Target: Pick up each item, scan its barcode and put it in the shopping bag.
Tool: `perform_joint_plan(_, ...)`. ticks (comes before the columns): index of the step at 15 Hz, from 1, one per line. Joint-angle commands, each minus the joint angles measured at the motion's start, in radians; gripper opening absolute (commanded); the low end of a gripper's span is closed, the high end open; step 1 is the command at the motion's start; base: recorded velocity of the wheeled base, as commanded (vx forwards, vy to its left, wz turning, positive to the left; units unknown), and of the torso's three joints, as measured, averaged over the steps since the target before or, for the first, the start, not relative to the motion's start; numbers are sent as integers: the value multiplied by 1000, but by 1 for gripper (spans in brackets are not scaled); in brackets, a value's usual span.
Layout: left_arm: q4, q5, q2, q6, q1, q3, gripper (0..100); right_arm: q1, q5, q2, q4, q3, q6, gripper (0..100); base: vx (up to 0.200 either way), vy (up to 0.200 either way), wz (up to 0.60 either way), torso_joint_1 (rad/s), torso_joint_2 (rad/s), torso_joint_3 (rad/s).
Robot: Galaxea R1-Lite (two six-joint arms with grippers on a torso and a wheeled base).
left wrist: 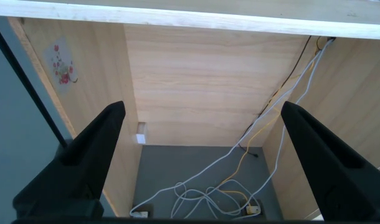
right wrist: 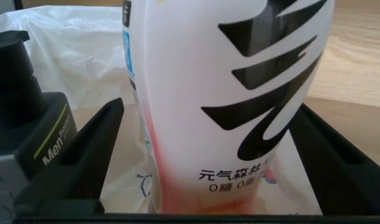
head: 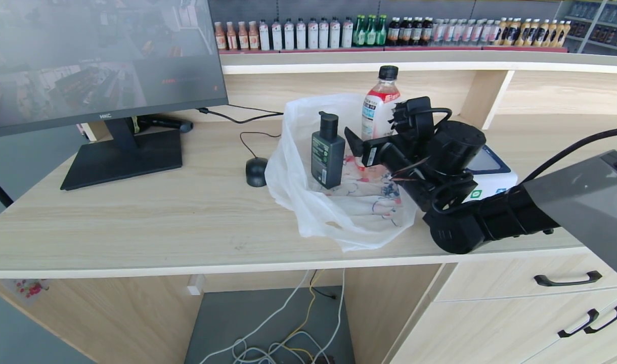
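1. One round, smooth plastic drink bottle [head: 381, 101] with a black cap stands upright at the far side of the bag, between the spread fingers of the right gripper [head: 377, 130]
2. One flat-sided dark bottle [head: 327, 151] with a round pump cap stands upright inside one thin, crinkled white plastic bag [head: 339, 222] on the wood-grain counter [head: 136, 217]
3. The left gripper [left wrist: 202, 118] is spread wide and holds nothing, below the counter edge

**Where the things stand on the counter**

On the counter [head: 162, 217] the shopping bag [head: 308, 202] lies about in the middle, and the pump bottle [head: 327, 156] stands upright inside it. The drink bottle [head: 380, 108] stands just behind and right of the pump bottle, between the fingers of the right gripper [head: 364, 146]. Left of the bag is the mouse [head: 256, 172], farther left the monitor [head: 101, 55]. A row of bottles [head: 389, 31] stands on the shelf behind the counter, and cables [head: 288, 338] lie under it
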Motion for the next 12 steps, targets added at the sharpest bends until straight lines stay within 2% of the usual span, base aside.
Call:
perform_joint_plan(1, 0, 1, 0, 0, 0, 0, 100, 1, 1, -26, -1, 0, 0, 100, 0, 0, 0, 0, 0, 0)
perform_joint_plan(4, 0, -1, 0, 0, 0, 0, 100, -1, 9, -97, -1, 39, 0, 100, 0, 0, 0, 0, 0, 0)
perform_joint_plan(8, 0, 1, 0, 0, 0, 0, 100, 1, 4, -304, -13, 223, 4, 100, 0, 0, 0, 0, 0, 0)
perform_joint_plan(10, 0, 1, 0, 0, 0, 0, 100, -2, 3, -450, -89, 433, 7, 100, 0, 0, 0, 0, 0, 0)
perform_joint_plan(11, 0, 1, 0, 0, 0, 0, 100, -4, 3, -485, -101, 487, 14, 100, 0, 0, 0, 0, 0, 0)
perform_joint_plan(12, 0, 1, 0, 0, 0, 0, 100, -19, 1, -598, -105, 637, 38, 100, 0, 0, 0, 0, 0, 0)
